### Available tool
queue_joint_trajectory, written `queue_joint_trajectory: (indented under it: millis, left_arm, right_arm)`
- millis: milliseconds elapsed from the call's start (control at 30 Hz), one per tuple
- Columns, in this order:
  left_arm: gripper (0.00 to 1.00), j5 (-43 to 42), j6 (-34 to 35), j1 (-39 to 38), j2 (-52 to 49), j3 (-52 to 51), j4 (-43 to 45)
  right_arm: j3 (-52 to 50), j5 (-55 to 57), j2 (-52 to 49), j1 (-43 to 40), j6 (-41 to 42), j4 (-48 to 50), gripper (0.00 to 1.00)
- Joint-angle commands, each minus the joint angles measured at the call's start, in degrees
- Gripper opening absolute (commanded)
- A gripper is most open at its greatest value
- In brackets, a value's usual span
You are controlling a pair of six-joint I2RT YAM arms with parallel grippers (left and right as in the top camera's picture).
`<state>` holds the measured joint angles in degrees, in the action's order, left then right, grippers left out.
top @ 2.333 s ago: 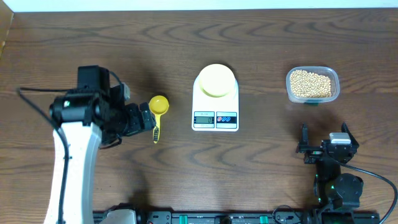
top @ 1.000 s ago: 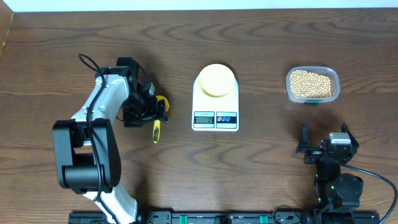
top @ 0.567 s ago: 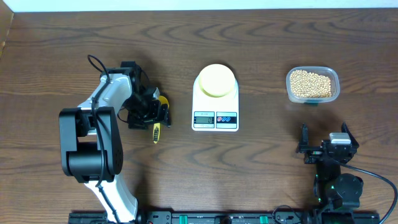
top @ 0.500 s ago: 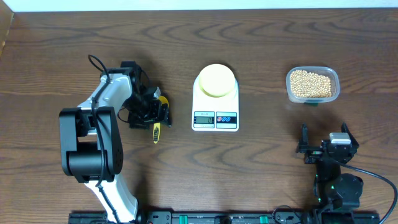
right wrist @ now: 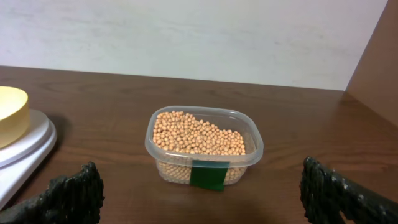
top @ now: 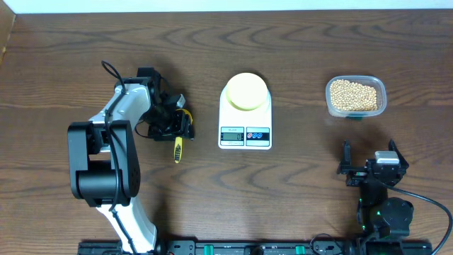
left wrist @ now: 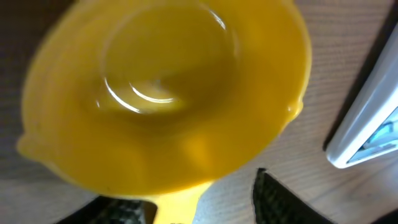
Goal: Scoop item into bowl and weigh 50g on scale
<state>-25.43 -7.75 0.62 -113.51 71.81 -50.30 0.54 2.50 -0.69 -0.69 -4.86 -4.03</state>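
We record that over the past second the left gripper has edged right onto the yellow scoop. Its jaws now stand part-closed astride the handle, with a gap showing on one side and nothing clamped. The right gripper rests spread wide and empty; the bowl sits on the scale, and the beans lie in the clear tub, well to its right.
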Motion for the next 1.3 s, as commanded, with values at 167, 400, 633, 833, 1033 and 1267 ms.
queue_joint_trajectory:
  millis: [167,400,633,833,1033,1267]
  left_arm:
    - [0.46,0.39,-1.25,-0.07,-2.38,-3.26,1.49]
    - [0.34,0.37,-1.25,-0.07,-2.38,-3.26,1.64]
    - [0.23,0.37,-1.22,-0.07,-2.38,-3.26,1.6]
    - [0.11,0.28,0.37,-0.07,-2.36,-3.23,1.57]
    - [0.1,-2.75,0.5,-0.07,-2.08,-3.23,1.55]
    - [0.08,-6.14,0.5,-0.07,-0.28,-2.86,0.81]
  right_arm:
    - [-0.24,-0.09,0.37,-0.35,0.31,-0.07,0.99]
    - [-0.24,-0.09,0.37,-0.37,0.31,-0.07,0.99]
    - [-0.24,-0.09,0.37,-0.35,0.31,-0.07,0.99]
    - [-0.24,-0.09,0.37,-0.37,0.31,-0.07,0.99]
    - [-0.24,-0.09,0.37,-0.37,0.31,-0.07,0.99]
    - [-0.24,-0.09,0.37,-0.37,0.31,-0.07,0.99]
